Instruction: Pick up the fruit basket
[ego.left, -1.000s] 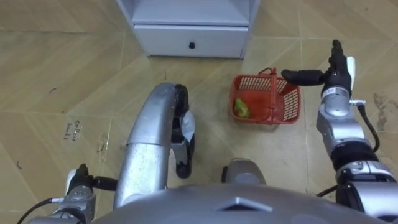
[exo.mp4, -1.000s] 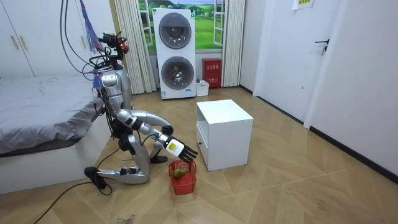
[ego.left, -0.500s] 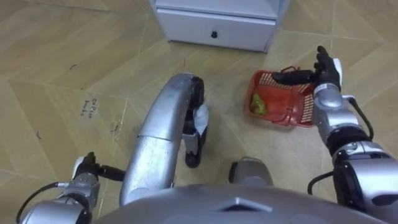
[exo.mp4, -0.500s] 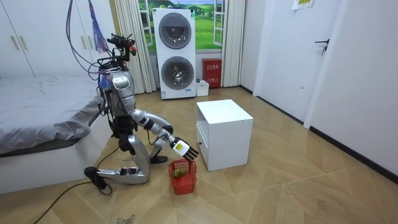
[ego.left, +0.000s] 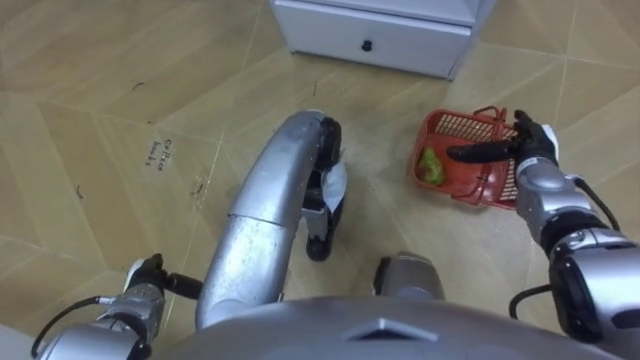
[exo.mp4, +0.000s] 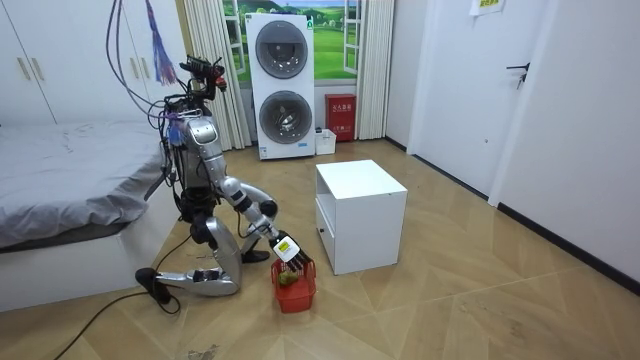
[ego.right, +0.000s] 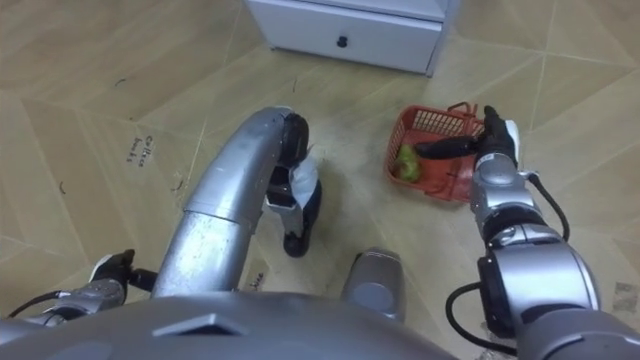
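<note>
I'm kneeling on the wooden floor with the bed just behind me and a white cabinet in front of me, its drawer showing a small dark knob. The fruit basket is sitting on the floor ahead of me on my right, near the cabinet's corner but apart from it. It's a red mesh basket, standing upright, and a green fruit is lying inside it against the wall nearer my knee. I'm holding my right hand right at the basket's right side. That hand is released: the fingers are pointing forward and slightly down, away from me, and the thumb is stretching sideways across the basket's open top, above the fruit. Nothing is curling round the basket, and I can't tell whether the thumb is touching the rim or just hovering over it. From the room view, my right arm is angling down from the shoulder, with the hand directly over the basket beside the cabinet. My left hand is hanging low at my left side, well apart from the basket, and it is released.
</note>
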